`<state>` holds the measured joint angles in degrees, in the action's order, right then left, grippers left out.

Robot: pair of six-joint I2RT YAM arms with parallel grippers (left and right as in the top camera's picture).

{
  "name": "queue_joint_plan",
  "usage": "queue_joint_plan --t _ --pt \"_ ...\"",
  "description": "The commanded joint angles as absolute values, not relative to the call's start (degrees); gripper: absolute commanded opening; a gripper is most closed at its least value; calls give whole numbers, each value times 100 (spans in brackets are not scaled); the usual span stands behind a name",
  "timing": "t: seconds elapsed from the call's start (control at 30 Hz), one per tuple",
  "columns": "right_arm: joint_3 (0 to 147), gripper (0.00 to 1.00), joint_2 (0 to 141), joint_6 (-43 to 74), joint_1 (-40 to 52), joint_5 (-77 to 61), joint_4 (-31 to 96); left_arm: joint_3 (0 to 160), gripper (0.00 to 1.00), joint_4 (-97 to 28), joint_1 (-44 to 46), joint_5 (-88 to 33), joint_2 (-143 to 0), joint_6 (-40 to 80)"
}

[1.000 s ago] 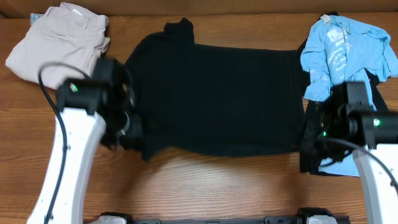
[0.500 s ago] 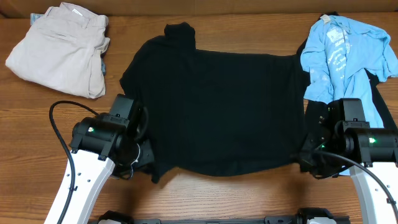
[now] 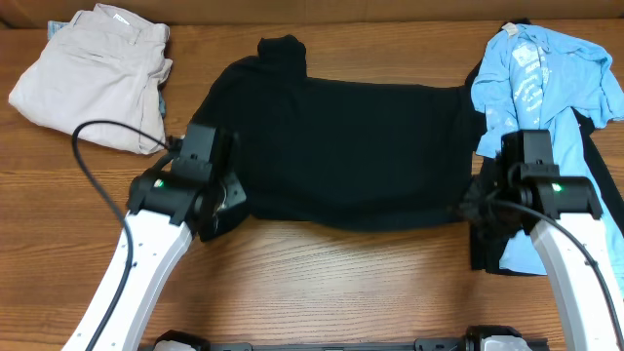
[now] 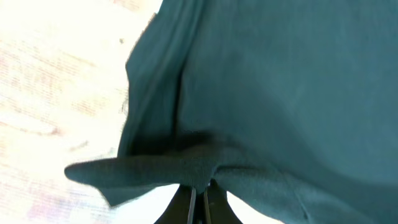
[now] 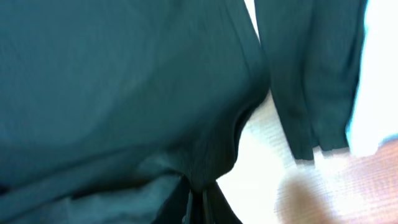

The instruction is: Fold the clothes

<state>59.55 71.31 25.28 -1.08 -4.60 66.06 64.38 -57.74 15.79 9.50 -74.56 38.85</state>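
Black T-shirt (image 3: 341, 146) lies spread across the centre of the surface (image 3: 341, 292); likely soft, light, limp. Left gripper (image 4: 199, 190) and right gripper (image 5: 198, 194) each pinch a near hem corner, jaws closed on cloth; corners suit grasping.

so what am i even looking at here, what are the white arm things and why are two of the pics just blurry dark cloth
The white things are two robot arms at a wooden table, each ending in a two-finger gripper. The wide picture comes from a fixed camera above the table. The two close-ups come from cameras on the wrists, looking along the fingers, so cloth fills them. A black T-shirt lies spread in the middle. The left gripper and the right gripper each pinch its near edge, one at either side. At the far left lie beige folded trousers. At the right a light blue tee lies over another dark garment.
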Motion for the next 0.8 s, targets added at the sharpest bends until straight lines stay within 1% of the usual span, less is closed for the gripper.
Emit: queue_joint_plan --t 0.0,0.17,0.4,0.43,0.57,0.63,0.73,0.77 --pt "5953 4 7432 2530 -130 -257 6114 6423 4 -5448 1614 1686 -7883 3935" --pt "5953 4 8023 2373 -130 -259 5205 6423 4 -4683 1614 2147 -8593 3938" --pt "5953 4 8884 2250 -130 -242 3887 6423 4 -2803 1614 2421 -9572 3612" --pt "5953 4 8978 2250 -130 -242 3741 6423 6 -2596 1614 2418 -9688 3597" --pt "5953 4 9268 2248 -130 -200 3371 6423 19 -2001 1614 2421 -10005 3597" --pt "5953 4 9395 2235 -130 -198 3251 6423 27 -1855 1614 2421 -10077 3597" --pt "5953 4 9583 2206 -130 -202 3035 6423 43 -1769 1614 2423 -10132 3597" --pt "5953 7 9618 2204 -130 -200 2991 6423 45 -1754 1612 2447 -10143 3597"
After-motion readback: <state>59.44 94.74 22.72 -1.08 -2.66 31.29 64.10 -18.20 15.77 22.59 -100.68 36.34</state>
